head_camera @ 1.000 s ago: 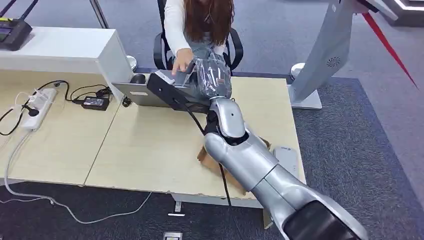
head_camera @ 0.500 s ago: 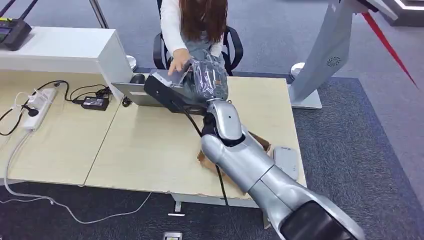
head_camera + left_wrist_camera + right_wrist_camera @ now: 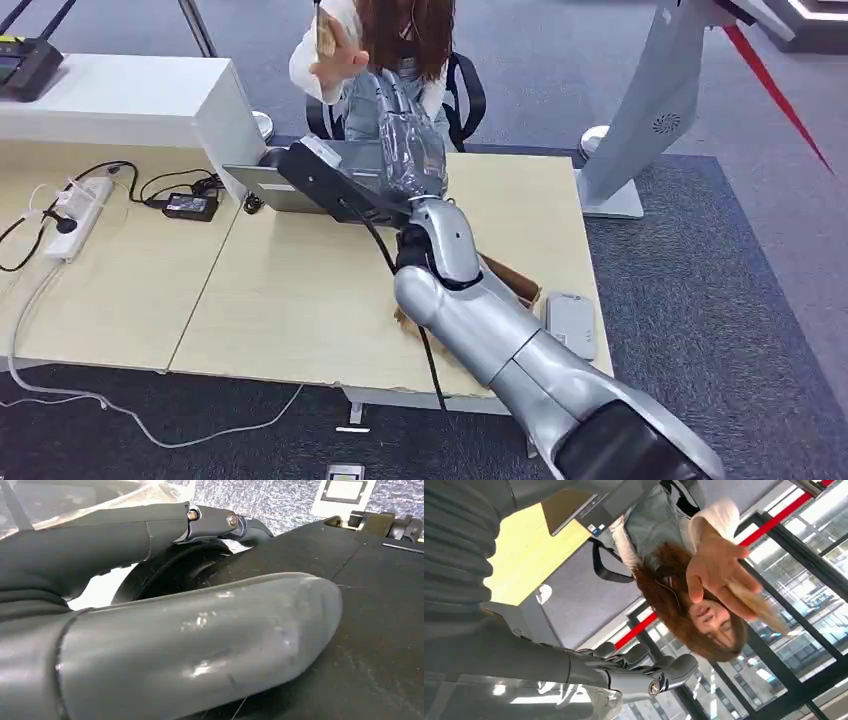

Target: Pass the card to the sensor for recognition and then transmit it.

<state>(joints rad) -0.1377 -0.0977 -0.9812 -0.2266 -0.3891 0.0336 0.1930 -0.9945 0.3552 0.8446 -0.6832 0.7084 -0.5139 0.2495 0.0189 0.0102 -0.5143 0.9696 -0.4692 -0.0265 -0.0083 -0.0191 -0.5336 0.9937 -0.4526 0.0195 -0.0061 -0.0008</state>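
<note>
Head view: bright, even overhead light, soft shadows, sharp focus. Right wrist view: strong window backlight; person's hand [image 3: 716, 575] motion-blurred. Left wrist view: dim, close-range softness, specular highlights.

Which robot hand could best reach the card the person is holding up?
Right, probably. The right hand is stretched over the table toward the person's hand holding the card; the left hand hangs low, away from it.
</note>
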